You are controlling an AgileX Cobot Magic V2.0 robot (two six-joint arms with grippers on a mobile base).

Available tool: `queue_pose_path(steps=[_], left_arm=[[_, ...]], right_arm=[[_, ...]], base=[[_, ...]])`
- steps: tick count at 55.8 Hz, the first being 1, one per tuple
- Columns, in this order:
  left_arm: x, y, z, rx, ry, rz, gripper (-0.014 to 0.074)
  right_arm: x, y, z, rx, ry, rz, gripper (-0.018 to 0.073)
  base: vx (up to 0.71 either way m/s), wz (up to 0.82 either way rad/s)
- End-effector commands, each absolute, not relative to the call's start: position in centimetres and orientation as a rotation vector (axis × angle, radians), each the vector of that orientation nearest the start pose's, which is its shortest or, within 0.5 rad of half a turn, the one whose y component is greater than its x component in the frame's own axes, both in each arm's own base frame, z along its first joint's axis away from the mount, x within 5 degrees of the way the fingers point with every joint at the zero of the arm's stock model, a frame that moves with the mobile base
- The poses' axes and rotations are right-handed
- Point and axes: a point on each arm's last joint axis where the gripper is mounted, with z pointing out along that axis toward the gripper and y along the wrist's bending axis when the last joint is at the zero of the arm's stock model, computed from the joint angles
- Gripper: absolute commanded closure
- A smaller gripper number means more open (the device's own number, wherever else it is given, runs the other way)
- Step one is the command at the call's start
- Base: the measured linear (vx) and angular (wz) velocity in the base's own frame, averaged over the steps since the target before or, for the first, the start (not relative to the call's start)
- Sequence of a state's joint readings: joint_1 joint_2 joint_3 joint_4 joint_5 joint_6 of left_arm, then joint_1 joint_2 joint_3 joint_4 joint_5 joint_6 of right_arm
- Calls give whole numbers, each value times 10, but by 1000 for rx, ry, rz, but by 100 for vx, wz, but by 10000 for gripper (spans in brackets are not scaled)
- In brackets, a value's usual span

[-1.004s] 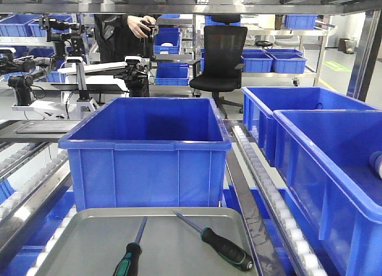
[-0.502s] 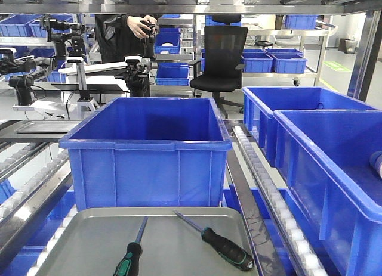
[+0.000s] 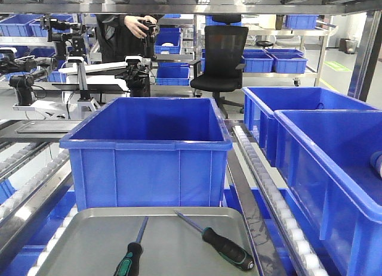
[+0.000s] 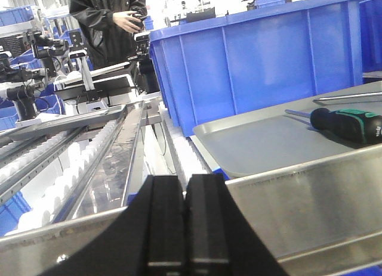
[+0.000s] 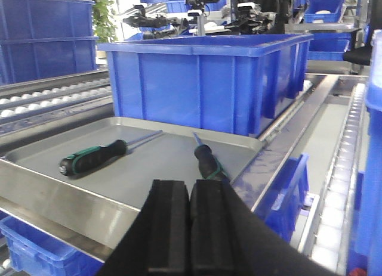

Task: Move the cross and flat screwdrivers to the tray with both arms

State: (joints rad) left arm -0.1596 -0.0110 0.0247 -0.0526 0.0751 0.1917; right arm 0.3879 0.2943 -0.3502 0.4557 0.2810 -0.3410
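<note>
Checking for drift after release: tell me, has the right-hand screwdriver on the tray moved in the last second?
No. The right-hand screwdriver lies where it did, tip pointing toward the blue bin, on the tray.

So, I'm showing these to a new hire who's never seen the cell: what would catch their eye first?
Probably the deep blue plastic bin filling the middle of the front view. Just in front of it, two black-and-green-handled screwdrivers lie apart on the flat grey metal tray. Both wrist views show shut black jaws, left gripper and right gripper, holding nothing.
</note>
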Motion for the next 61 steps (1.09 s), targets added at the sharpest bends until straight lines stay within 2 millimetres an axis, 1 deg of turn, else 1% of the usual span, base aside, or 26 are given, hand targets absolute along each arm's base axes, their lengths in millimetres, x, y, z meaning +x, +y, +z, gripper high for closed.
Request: queue_pose_path(steps=[1,28,31,34,39,44,50,56,58,61], left_arm=[[53,-9,214,209,1446,-24,599],[53,-9,214,209,1446,-24,599],[53,-9,214,209,1446,-24,599],[53,-9,214,209,1446,-24,599],[53,-9,214,209,1446,-24,599],[53,-9,214,210,1446,-25,599],[53,-9,214,210,1446,-25,599],[53,-9,214,210,1446,-25,599],[53,-9,214,210,1446,-25,599],[53,-9,214,210,1446,-25,599]], right_arm=[[67,37,304,-295,1589,462,567],[67,37,303,-303,1602,465,567],[67,37,302,-318,1599,443,567],[68,36,300,-361,1592,371,567],[73,31,287,-353,1625,272,567],[76,22,265,-243,1652,198,567],[68,14,236,-165,1621,151,567],[59,9,207,-104,1543,134,567],[57,8,200,-90,1508,123,567],[56,7,199,-79,1531,105,567]], base=[[0,0],[0,0],[0,0],[0,0],[0,0],[0,0],[0,0],[0,0],[0,0],[0,0]])
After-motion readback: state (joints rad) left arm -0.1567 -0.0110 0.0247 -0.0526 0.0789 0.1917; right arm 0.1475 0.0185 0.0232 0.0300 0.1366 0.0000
